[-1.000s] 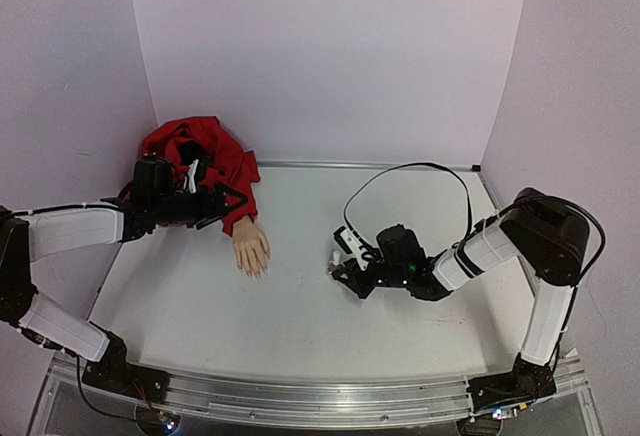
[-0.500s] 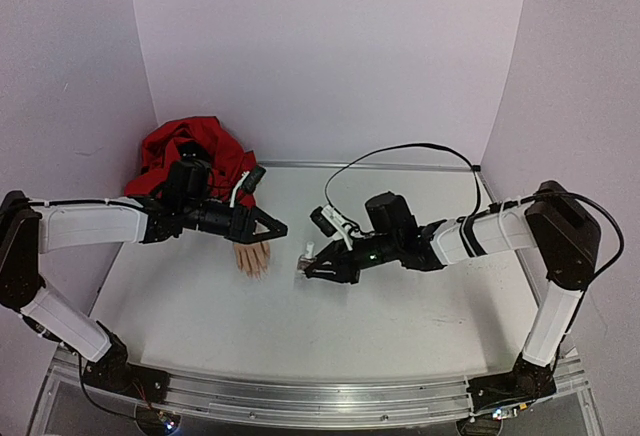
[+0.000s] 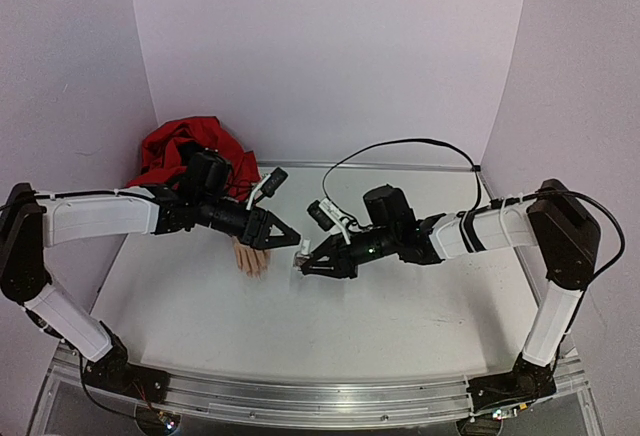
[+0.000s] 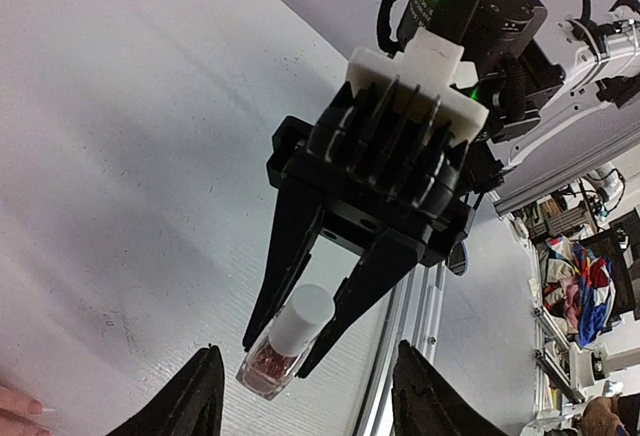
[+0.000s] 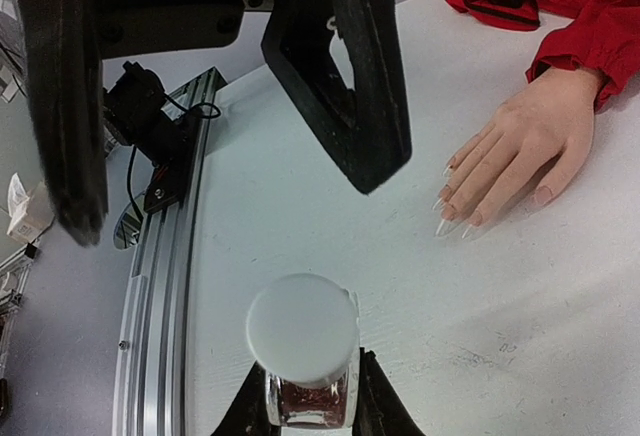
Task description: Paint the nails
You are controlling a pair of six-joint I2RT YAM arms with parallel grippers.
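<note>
The mannequin hand [image 3: 250, 255] lies palm down on the table, its red sleeve [image 3: 190, 151] bunched at the back left. Its long pale nails [image 5: 448, 218] show in the right wrist view, pointing toward the front. My right gripper [image 3: 306, 262] is shut on the small pinkish polish bottle [image 3: 303, 256] and holds it above the table, white cap [image 5: 302, 328] toward the left arm. The bottle also shows in the left wrist view [image 4: 283, 345]. My left gripper [image 3: 292, 240] is open and empty, its fingertips [image 4: 204, 396] straddling the space just before the cap.
The aluminium rail [image 3: 300, 401] runs along the table's near edge. Purple walls [image 3: 330, 56] close in the back and both sides. A black cable [image 3: 400, 156] loops above the right arm.
Both arms have reached toward the table's middle. My left gripper has moved from the sleeve to just before the bottle's cap. My right gripper has carried the bottle left and raised it.
</note>
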